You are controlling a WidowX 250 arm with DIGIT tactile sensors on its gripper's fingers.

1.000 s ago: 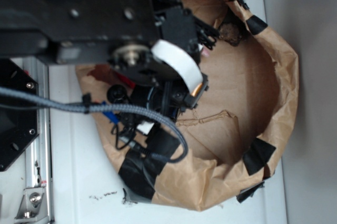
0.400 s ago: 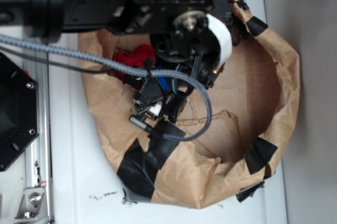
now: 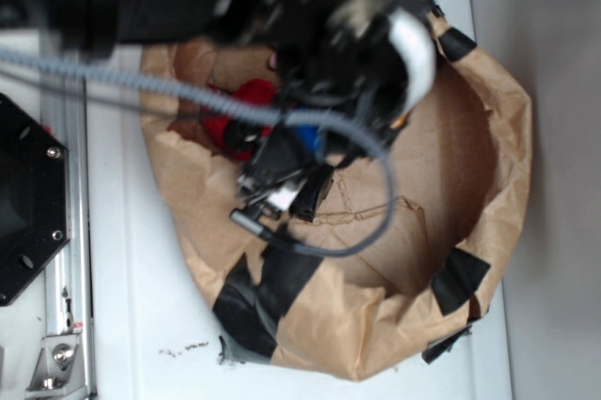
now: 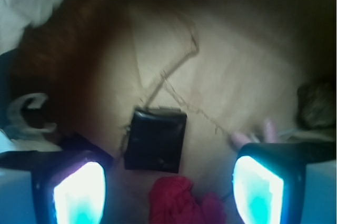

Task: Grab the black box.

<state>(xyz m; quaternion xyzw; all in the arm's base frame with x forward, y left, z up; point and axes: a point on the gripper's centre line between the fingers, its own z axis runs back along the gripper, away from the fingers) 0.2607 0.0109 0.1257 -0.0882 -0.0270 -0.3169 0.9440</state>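
gripper [image 4: 168, 182]: spread wide, holding nothing | black box [image 4: 156, 139]: flat on the floor of the paper bag [image 3: 488, 137], between the two fingers, nearer the left one, red wad [image 4: 176, 203] touching its near edge | risk: closing here may pinch the wad along with the box, or the off-centre box may twist away

White flat tabletop [image 3: 141, 325] carries everything. Wide, crumpled brown paper bag [image 3: 498, 175] with black tape patches lies directly on it, mouth open, filling centre to 3 o'clock. Silver slotted aluminium rail [image 3: 68, 325] runs along 9 o'clock edge, black angular metal plate [image 3: 28, 203] beside it. Small dark crumbs [image 3: 183, 351] scattered on bare white surface at 7 o'clock, just outside bag.
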